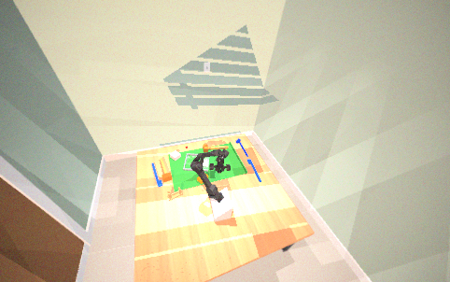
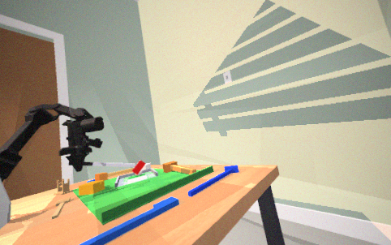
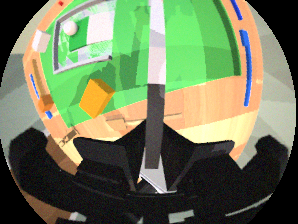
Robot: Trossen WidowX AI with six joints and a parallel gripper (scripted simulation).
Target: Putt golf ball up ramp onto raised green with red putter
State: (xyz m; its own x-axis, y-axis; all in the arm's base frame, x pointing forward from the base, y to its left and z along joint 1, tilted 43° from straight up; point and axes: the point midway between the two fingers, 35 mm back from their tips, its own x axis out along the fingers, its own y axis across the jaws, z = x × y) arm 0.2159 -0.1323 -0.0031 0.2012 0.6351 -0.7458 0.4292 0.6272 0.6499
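Note:
My gripper [image 2: 79, 165] [image 3: 152, 122] is shut on the putter's shaft and holds it above the near part of the green mat [image 1: 179, 178] [image 2: 162, 184] [image 3: 195, 50]. The putter [image 2: 109, 164] [image 3: 156, 60] has a pale shaft with a dark grip and points away from the gripper, nearly level. Its red head [image 2: 139, 167] appears over the framed area in the exterior view and is out of the wrist view. The white golf ball [image 3: 70, 28] is inside the grey frame [image 3: 55, 50], at the edge of the dark green patch [image 3: 80, 39], beside the white ramp [image 3: 100, 27]. Whether it still rolls cannot be told.
An orange block [image 2: 91, 187] [image 3: 95, 97] is on the mat's near part. A white block [image 1: 175, 155] [image 3: 41, 41] is at its far left. Blue clubs [image 1: 157, 175] [image 1: 255, 170] [image 2: 134, 221] flank the mat. An orange piece [image 2: 178, 167] is at the back.

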